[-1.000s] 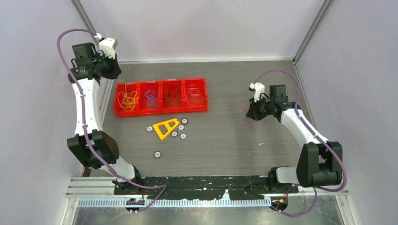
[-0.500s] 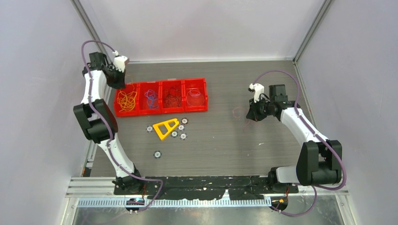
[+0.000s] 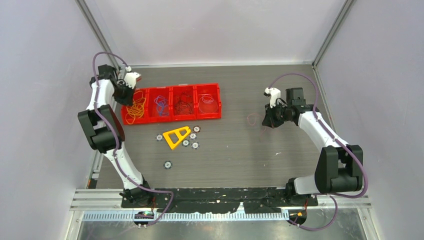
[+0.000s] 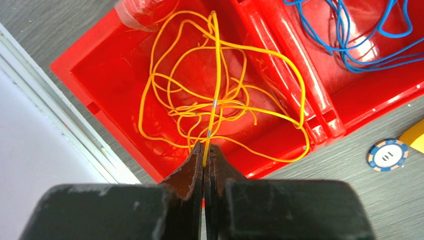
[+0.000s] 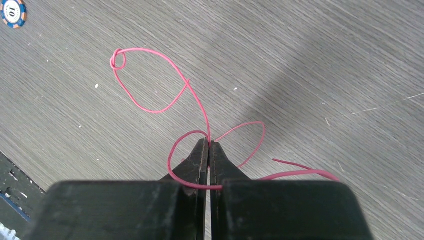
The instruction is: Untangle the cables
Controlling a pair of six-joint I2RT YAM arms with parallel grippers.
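Note:
My left gripper (image 3: 128,96) is over the leftmost compartment of the red tray (image 3: 171,119). It is shut (image 4: 206,148) on an orange-yellow cable (image 4: 216,75) that runs down into the orange-yellow bunch (image 3: 135,107) lying there. The other compartments hold blue cables (image 3: 161,104), which also show in the left wrist view (image 4: 350,35), then dark red cables (image 3: 183,105) and white cables (image 3: 207,103). My right gripper (image 3: 266,121) is low over the table at the right. It is shut (image 5: 209,142) on a single red cable (image 5: 150,80) that loops over the table (image 3: 252,119).
A yellow triangle (image 3: 176,136) and several poker chips (image 3: 167,163) lie in front of the tray. One chip shows in the left wrist view (image 4: 387,155) and one in the right wrist view (image 5: 12,12). Enclosure walls stand close at the left and back.
My left arm has swung from the back-left corner down over the tray's left compartment with the orange-yellow cable. The right gripper has barely moved; the red loop now shows to its left.

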